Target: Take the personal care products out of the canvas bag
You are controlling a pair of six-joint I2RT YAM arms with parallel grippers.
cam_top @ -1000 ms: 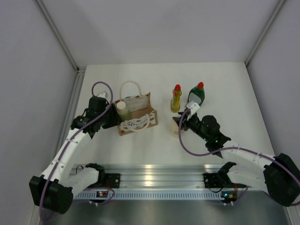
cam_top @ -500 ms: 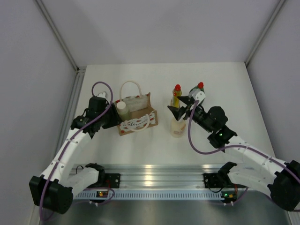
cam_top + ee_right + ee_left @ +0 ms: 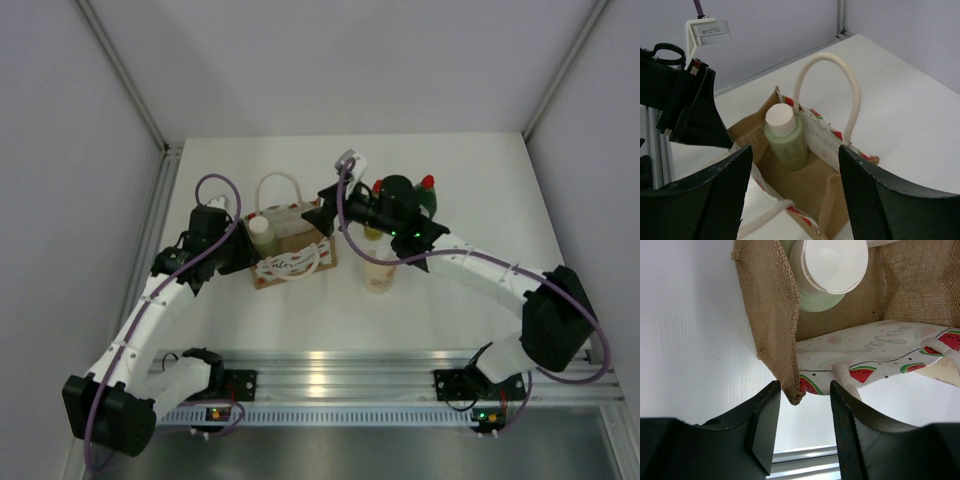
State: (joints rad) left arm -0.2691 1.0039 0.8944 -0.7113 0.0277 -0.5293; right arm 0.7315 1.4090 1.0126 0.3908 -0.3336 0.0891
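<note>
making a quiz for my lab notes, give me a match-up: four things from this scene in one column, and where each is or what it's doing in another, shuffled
Things
1. olive-grey bottle
2. cream bottle
3. left gripper
4. right gripper

States
A. open, above the canvas bag
B. standing on the table, right of the bag
C. upright inside the bag
D. open at the bag's side wall

Pairs: 1-C, 2-B, 3-D, 4-A
</note>
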